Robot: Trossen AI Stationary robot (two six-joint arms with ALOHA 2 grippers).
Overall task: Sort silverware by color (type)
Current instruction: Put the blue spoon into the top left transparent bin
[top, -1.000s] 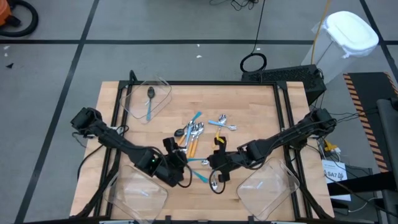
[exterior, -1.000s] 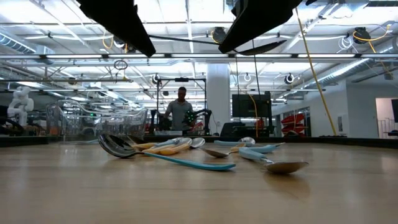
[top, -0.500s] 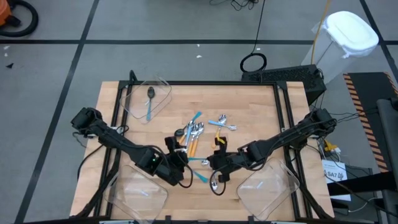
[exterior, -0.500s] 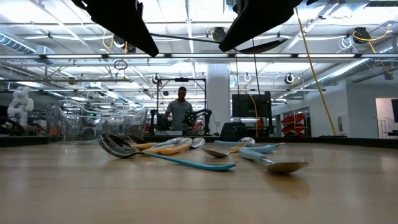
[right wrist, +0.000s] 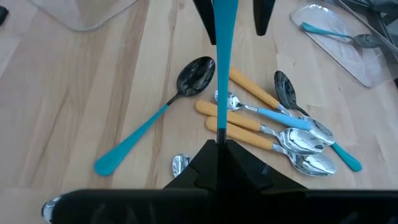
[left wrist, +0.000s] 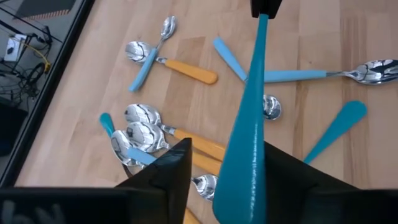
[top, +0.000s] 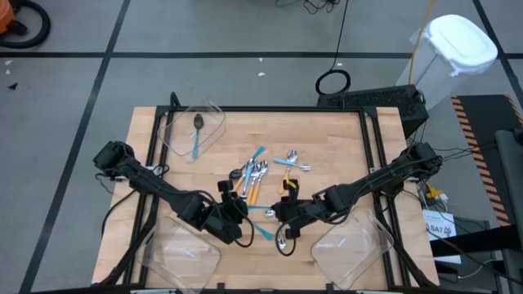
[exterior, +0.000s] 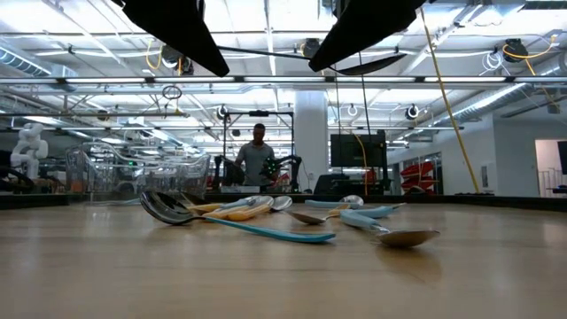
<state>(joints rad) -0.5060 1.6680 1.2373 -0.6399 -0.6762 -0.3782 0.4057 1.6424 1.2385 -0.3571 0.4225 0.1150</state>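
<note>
A blue-handled spoon (top: 258,211) hangs in the air between my two grippers, above the near middle of the table. My right gripper (right wrist: 221,144) is shut on its narrow end. My left gripper (left wrist: 230,152) stands open around the handle's broad end (left wrist: 242,168). One finger lies close against the handle and the other stands off it. Whether either touches it, I cannot tell. The rest of the silverware (top: 255,174), with blue and orange handles, lies loose on the wood in the table's middle. My right gripper pinches the narrow end of the spoon's blue handle (right wrist: 221,127) between its two fingers. The fingers slant down and lie along the handle, which runs straight out from them toward my left gripper. The spoon is lifted clear of the table. Its bowl shows past the fingers in the low view.
A clear bin (top: 194,129) at the far left holds a black-bowled spoon with a blue handle (top: 197,137). Two more clear bins sit at the near left (top: 184,255) and near right (top: 353,245). In the low view a person (exterior: 258,159) stands beyond the table.
</note>
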